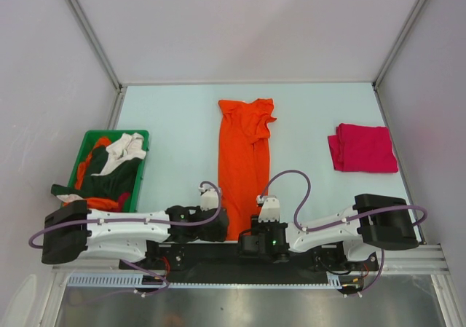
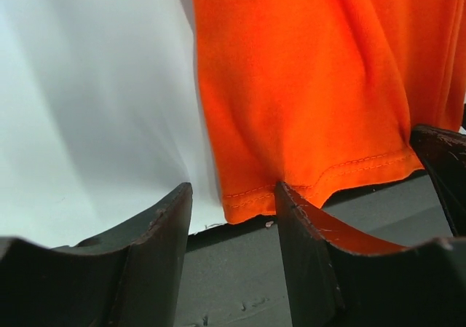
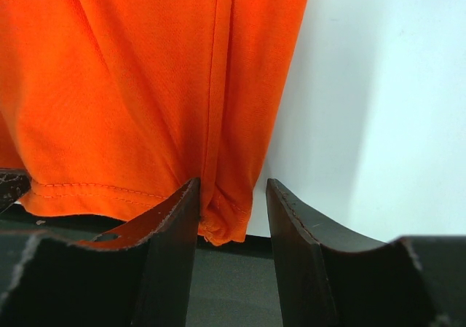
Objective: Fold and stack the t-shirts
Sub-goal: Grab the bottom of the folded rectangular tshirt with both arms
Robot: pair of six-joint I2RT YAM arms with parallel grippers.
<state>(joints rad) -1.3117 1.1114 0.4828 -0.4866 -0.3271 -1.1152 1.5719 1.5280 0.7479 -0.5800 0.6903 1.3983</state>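
Note:
A bright orange t-shirt (image 1: 245, 159) lies folded into a long strip down the middle of the table, its hem at the near edge. My left gripper (image 1: 217, 227) is open at the hem's left corner; in the left wrist view that corner (image 2: 247, 199) lies between the dark fingers (image 2: 156, 232) of the left gripper (image 2: 233, 192), not pinched. My right gripper (image 1: 257, 241) is open at the right corner; the bunched corner (image 3: 227, 218) sits between the parted fingers (image 3: 171, 229) of the right gripper (image 3: 233, 185). A magenta-red t-shirt (image 1: 362, 148) lies folded at the right.
A green plastic bin (image 1: 116, 133) at the left holds a cream t-shirt (image 1: 125, 150), a dark green one (image 1: 105, 180) and an orange one (image 1: 89, 165), some spilling over its rim. A black strip (image 2: 240, 269) runs along the table's near edge under both grippers.

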